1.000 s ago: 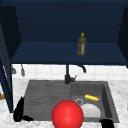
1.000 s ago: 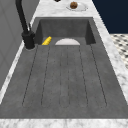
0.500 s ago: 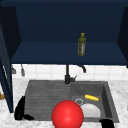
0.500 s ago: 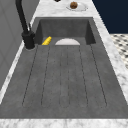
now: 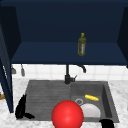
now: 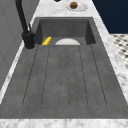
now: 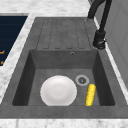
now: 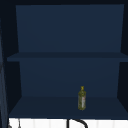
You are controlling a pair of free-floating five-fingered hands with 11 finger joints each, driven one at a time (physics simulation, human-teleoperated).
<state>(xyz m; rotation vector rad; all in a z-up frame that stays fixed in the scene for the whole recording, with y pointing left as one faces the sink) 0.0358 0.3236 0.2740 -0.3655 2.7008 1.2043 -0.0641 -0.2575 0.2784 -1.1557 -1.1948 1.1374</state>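
My left hand (image 5: 21, 109) hovers over the left front corner of the grey draining board (image 5: 45, 97), fingers straight and holding nothing. My right hand (image 5: 107, 123) is a dark shape at the sink's front right corner, cut off by the picture's bottom edge. A large red ball (image 5: 67, 115) sits in front of the sink's front rim, between the hands. In the basin (image 7: 30, 75) lie a white plate (image 7: 58, 90) and a yellow corn cob (image 7: 90, 94) beside the drain (image 7: 82, 80). An olive bottle (image 5: 81, 45) stands on the cabinet's lower shelf (image 8: 50, 106).
A black faucet (image 5: 67, 76) rises behind the basin. The open dark blue wall cabinet has its left door (image 5: 5, 75) swung out over the counter. A small plate with a brown item (image 6: 74, 5) rests on the marble counter beyond the sink. Utensils (image 5: 22, 70) hang on the tiled wall.
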